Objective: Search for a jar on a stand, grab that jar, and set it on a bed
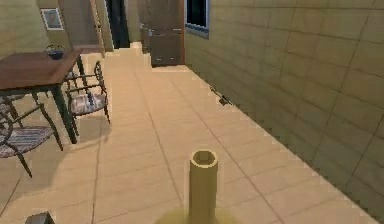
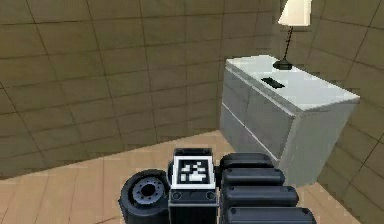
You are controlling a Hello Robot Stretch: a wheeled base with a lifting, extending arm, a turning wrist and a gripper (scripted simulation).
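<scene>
One candidate stand: a grey cabinet (image 2: 250, 118) against the tiled wall, at the arm side view's right. A lamp (image 2: 293, 20) stands on its far end. A small dark thing (image 2: 272, 80) lies on the top, just beside the lamp's foot. It is too small to call a jar, so where the jar is cannot be told.

Gripper (image 2: 145, 197): dark body low at the arm side view's bottom edge, left of a white marker square (image 2: 193, 170). Far end not made out, so I cannot tell whether it holds anything or how the fingers stand.

Forward view: tiled floor runs along the right-hand wall to doors (image 1: 165, 35) at the far end. A wooden table (image 1: 30, 70) with chairs (image 1: 90, 95) stands at the left. A tan open-necked thing (image 1: 204, 185) is close in at bottom middle.

Step in hand, as I judge it: grabbing the jar. The next move calls for finding the jar and grabbing it. The bed comes after.
</scene>
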